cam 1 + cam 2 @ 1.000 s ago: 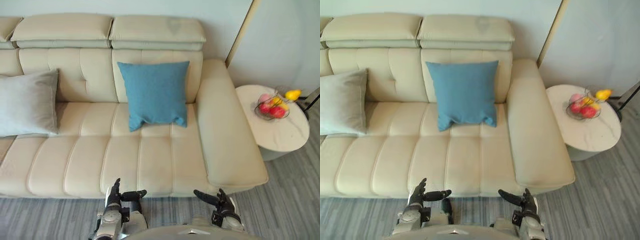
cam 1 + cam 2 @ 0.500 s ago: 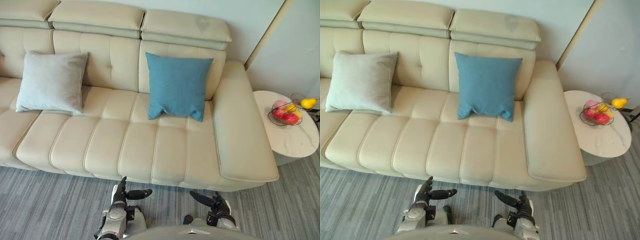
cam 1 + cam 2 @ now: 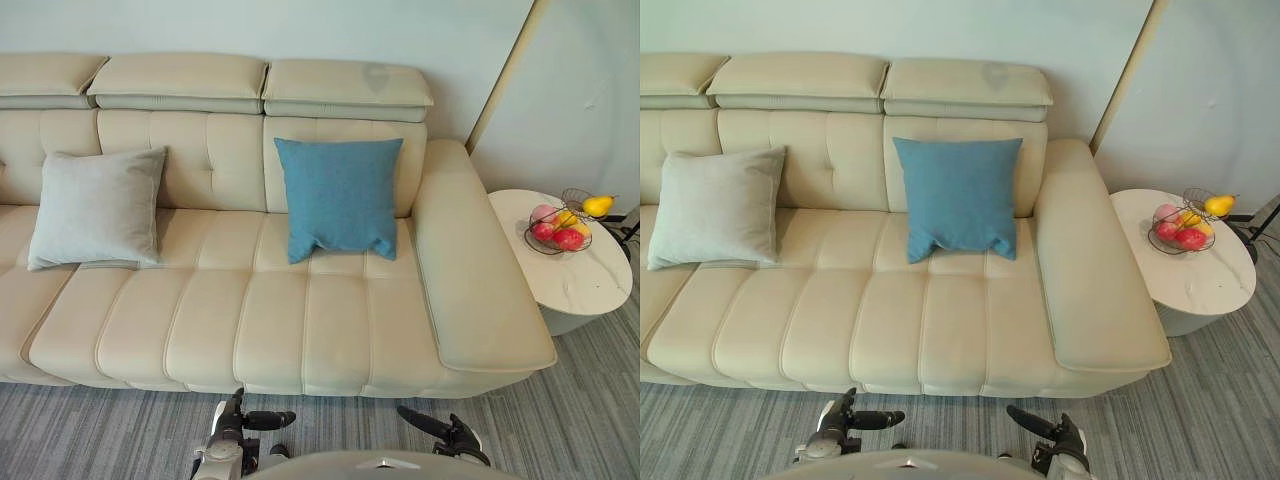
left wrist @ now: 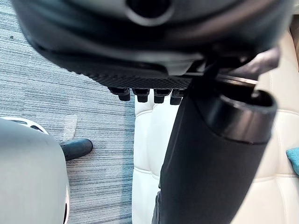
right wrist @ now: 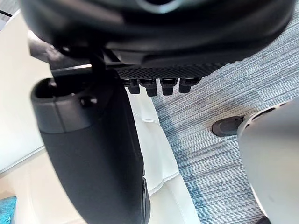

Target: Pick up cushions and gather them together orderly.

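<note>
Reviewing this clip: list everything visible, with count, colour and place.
sofa: one, cream, against the wall
blue cushion: one, blue, upright on sofa back, right part
grey cushion: one, light grey, leaning on sofa back, left part
side table: one, white, right of the sofa
wire basket: one, dark, on side table, holding red and yellow fruit
carpet: grey, before the sofa
left hand: dark, open, above carpet
right hand: dark, open, above carpet
</note>
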Motion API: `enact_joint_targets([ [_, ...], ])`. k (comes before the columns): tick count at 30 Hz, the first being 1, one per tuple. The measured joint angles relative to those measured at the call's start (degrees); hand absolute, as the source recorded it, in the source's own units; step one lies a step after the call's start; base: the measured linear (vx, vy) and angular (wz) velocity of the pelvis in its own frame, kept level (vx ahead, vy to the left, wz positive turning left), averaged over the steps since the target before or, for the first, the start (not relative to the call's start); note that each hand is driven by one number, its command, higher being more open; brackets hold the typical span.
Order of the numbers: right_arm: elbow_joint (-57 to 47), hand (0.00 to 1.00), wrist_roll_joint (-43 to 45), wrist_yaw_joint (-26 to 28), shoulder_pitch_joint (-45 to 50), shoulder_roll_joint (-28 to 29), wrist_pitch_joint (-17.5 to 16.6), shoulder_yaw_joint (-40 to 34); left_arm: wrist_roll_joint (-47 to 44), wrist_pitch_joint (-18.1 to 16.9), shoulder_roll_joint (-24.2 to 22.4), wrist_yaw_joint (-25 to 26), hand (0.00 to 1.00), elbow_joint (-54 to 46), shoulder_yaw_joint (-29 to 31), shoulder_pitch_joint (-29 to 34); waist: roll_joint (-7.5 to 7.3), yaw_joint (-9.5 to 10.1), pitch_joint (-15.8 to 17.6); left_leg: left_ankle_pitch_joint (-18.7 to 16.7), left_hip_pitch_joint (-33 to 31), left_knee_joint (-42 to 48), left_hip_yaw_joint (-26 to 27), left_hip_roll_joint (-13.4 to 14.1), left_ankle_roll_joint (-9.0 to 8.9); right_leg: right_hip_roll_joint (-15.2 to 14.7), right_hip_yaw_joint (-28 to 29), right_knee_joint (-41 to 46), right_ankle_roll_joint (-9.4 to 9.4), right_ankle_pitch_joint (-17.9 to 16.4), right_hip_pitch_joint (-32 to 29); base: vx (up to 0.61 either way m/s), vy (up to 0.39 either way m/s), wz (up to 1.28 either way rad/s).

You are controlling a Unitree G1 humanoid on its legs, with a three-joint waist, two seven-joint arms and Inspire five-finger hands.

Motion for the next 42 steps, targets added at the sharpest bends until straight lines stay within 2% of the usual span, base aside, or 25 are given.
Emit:
enact_joint_targets([
  [1,2.49,1.00,-0.36,0.12,-0.70,-1.79,0.03,0.12,-0.04,-0.03,0.59,-0.31,1.00,2.60,0.11,-0.10,0.46,-1.15,-0.76,5.03,5.25,-9.57,-1.62,-0.33,-0.86,1.39,0.83,-1.48,-1.40,0.80,1.08,0.04,-0.024,0.00],
  [12,2.50,1.00,-0.72,0.54,-0.44,-1.79,0.04,0.18,-0.15,-0.03,0.31,-0.37,1.00,2.60,1.29,0.07,0.45,-1.28,-0.74,5.04,5.89,-9.76,-1.04,-0.26,-0.86,1.41,1.14,-1.37,-1.38,0.81,1.38,0.00,0.000,-0.02],
  [15,2.45,1.00,-1.01,1.47,0.47,-1.78,0.05,0.30,-0.64,-0.02,-0.07,-0.35,1.00,2.60,2.69,0.34,1.01,-1.36,-0.21,5.03,8.25,-10.47,0.40,-0.17,-0.93,1.50,2.30,-1.31,-1.36,0.82,2.68,-0.03,0.005,-0.21],
  [18,1.22,1.00,-0.97,2.40,0.51,-1.79,0.20,0.49,-1.30,0.07,-0.98,-0.45,1.00,2.60,4.89,0.71,1.63,-2.28,0.52,5.01,9.22,-10.49,2.02,0.10,-0.98,1.58,3.35,-1.20,-0.60,1.28,2.83,-0.06,0.004,-0.23],
  [21,0.52,1.00,-0.98,2.58,0.62,-1.83,0.30,0.86,-1.32,0.13,-1.75,-0.53,1.00,2.59,6.27,0.76,2.09,-2.34,0.86,5.01,9.97,-10.50,3.35,0.55,-1.11,1.88,4.19,-1.16,-0.15,1.57,2.94,-0.09,-0.008,-0.21],
  [26,-2.62,1.00,-1.01,2.55,1.87,-1.62,0.64,2.70,-1.32,0.13,-2.71,-0.63,1.00,2.38,6.93,0.75,2.58,-2.46,1.23,5.16,11.12,-10.49,5.36,2.58,-2.18,3.38,5.21,-0.80,-0.03,1.66,3.02,-0.06,-0.042,-0.16],
  [30,-5.05,1.00,-1.04,2.50,2.22,-0.62,0.73,2.72,-1.26,0.21,-3.48,-0.74,1.00,1.77,9.04,0.51,2.19,-2.32,2.57,1.83,9.91,-4.08,6.99,4.75,-3.73,5.02,8.77,0.42,-0.44,1.44,1.92,-0.01,-0.066,-0.45],
  [32,-5.50,1.00,-1.02,2.27,2.48,-0.88,0.77,2.73,-1.32,0.18,-4.41,-0.70,1.00,1.24,9.26,0.12,2.68,-2.43,2.66,-0.03,7.54,-0.66,2.42,5.63,-3.53,5.83,11.93,1.54,-0.51,1.54,-1.19,0.02,-0.086,-0.66],
  [33,-5.59,1.00,-1.03,2.29,2.46,-0.98,0.77,2.74,-1.32,0.18,-4.57,-0.65,1.00,1.23,9.38,0.10,2.85,-2.43,2.69,-0.46,7.42,-0.52,2.29,5.77,-3.40,6.04,12.45,1.87,-0.50,1.55,-1.70,0.03,-0.011,-0.86],
  [35,-6.75,1.00,-1.04,2.28,2.53,-0.81,0.81,3.08,-1.29,0.23,-4.74,-0.64,1.00,1.24,11.18,-0.20,2.84,-2.52,3.07,-2.51,7.36,0.97,4.89,6.25,-3.21,7.13,16.86,4.01,-0.33,1.86,-4.81,0.02,0.039,-0.96],
  [38,-7.23,1.00,-2.60,2.34,1.90,-0.51,0.87,5.07,-1.27,0.26,-3.95,-0.22,1.00,1.22,11.31,-0.67,1.47,-2.48,3.88,-4.46,8.13,2.90,10.99,7.26,-3.72,8.69,20.36,4.68,-0.42,4.07,-7.47,-0.04,0.056,-1.13],
  [39,-7.22,1.00,-3.11,2.40,1.46,-0.56,0.89,5.76,-1.27,0.27,-3.82,-0.16,1.00,1.21,11.35,-0.70,1.36,-2.36,3.97,-4.84,8.31,3.33,13.43,7.87,-3.78,9.23,18.52,4.41,-1.10,5.43,-8.54,-0.09,0.006,-1.56],
  [40,-7.27,1.00,-3.48,2.37,0.30,-0.23,0.89,5.99,-1.27,0.35,-3.47,-0.07,1.00,1.06,11.45,-0.75,1.38,-2.16,4.10,-5.18,8.70,3.73,18.88,8.98,-3.81,8.54,9.66,4.38,-5.59,5.37,-10.27,-0.07,0.013,-1.78],
  [41,-7.36,1.00,-4.21,2.39,0.05,-0.45,1.04,5.49,-1.28,0.58,-3.82,0.02,1.00,0.89,11.17,-1.02,1.93,-2.51,4.46,-5.11,9.78,3.35,21.77,9.38,-3.90,5.94,-0.53,7.49,-7.98,3.30,-11.69,-0.04,0.023,-1.91],
  [42,-7.31,1.00,-4.31,2.27,0.30,-0.58,1.14,5.18,-1.27,0.59,-4.04,0.09,1.00,0.48,11.12,-0.85,2.01,-2.46,4.50,-4.99,11.26,2.97,25.01,9.51,-4.13,2.86,-9.96,10.58,-8.68,2.10,-12.35,0.02,0.053,-1.47],
])
